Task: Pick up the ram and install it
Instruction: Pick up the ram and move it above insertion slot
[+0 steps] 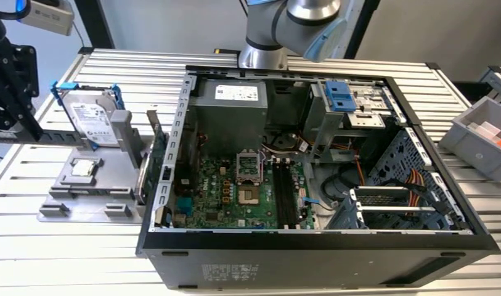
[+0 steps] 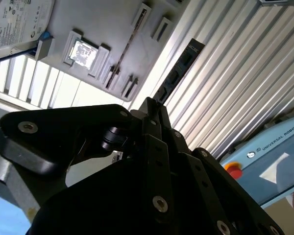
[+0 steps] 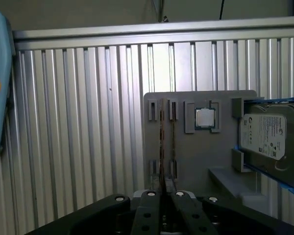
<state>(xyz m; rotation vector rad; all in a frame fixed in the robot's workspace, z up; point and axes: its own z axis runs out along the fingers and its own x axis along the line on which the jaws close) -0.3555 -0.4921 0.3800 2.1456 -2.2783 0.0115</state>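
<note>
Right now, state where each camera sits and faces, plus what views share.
Exterior view: above the table, looking down into the computer case; arm behind it.
First wrist view: on the wrist, looking past the claw at the ram.
Second wrist view: on the wrist, past the claw at the tray.
All share the hard drive.

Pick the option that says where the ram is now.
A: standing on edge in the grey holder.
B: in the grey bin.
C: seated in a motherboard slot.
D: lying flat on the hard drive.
A: in the first wrist view the ram stands on edge in the grey holder, near the chip.
</note>
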